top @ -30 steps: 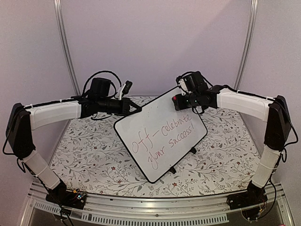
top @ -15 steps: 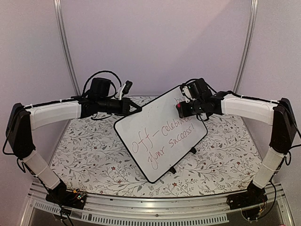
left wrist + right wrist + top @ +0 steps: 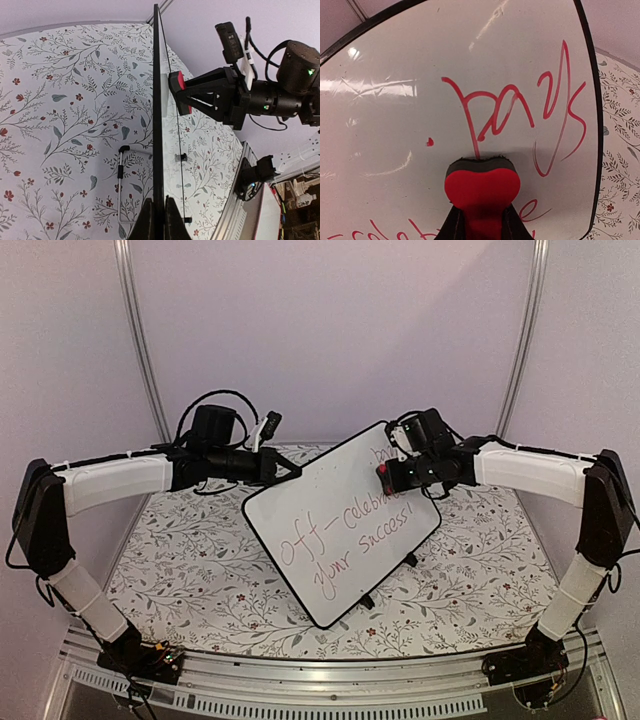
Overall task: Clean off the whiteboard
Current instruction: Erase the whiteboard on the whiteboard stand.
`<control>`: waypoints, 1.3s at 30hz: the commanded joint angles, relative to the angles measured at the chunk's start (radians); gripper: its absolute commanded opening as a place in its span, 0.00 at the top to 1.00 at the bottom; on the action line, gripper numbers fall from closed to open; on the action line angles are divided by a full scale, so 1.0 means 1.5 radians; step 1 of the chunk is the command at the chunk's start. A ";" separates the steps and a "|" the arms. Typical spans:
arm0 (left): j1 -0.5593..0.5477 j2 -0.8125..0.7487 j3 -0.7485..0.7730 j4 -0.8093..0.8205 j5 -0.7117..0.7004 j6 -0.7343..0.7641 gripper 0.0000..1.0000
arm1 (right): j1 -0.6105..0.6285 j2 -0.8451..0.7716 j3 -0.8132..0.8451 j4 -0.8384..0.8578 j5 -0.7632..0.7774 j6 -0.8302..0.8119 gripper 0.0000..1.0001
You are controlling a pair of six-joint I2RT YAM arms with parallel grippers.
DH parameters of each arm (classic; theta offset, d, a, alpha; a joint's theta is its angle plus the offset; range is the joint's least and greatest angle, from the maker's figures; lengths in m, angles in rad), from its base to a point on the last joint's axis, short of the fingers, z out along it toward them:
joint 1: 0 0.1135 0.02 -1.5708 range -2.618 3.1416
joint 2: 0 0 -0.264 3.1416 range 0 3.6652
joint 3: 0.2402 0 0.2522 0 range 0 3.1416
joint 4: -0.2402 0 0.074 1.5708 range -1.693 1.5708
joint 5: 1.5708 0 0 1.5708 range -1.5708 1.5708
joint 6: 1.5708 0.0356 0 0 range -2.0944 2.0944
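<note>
The whiteboard (image 3: 300, 510) is held tilted above the table, with red handwriting (image 3: 345, 540) across its face. My left gripper (image 3: 297, 472) is shut on its upper left edge; in the left wrist view the board (image 3: 158, 100) is edge-on, its black rim pinched between the fingertips of the left gripper (image 3: 160, 212). My right gripper (image 3: 395, 475) is shut on a red eraser (image 3: 382, 475) with a black felt face. The eraser (image 3: 481, 186) presses on the whiteboard (image 3: 395, 115) just under the red word (image 3: 510, 110) near the top corner. The right gripper (image 3: 482, 222) shows at the bottom edge.
A floral tablecloth (image 3: 200, 560) covers the table. The board's two black feet (image 3: 410, 560) hang over it. A thin wire stand (image 3: 121, 165) is attached to the back of the board. An aluminium rail (image 3: 330, 680) runs along the near edge, and the booth walls stand close.
My right gripper has carried the eraser from the board's top corner slightly down onto its face, uncovering the red word there. The left gripper and the board have stayed still.
</note>
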 commanded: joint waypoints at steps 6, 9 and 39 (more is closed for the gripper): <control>-0.017 -0.003 0.002 0.012 0.025 0.047 1.00 | 0.002 0.043 0.089 -0.025 -0.034 -0.016 0.89; -0.017 -0.002 0.002 0.012 0.025 0.047 1.00 | 0.002 0.058 0.113 -0.032 -0.029 -0.015 0.89; -0.018 -0.007 0.001 0.012 0.024 0.047 1.00 | 0.002 -0.022 -0.018 -0.030 0.050 0.012 0.88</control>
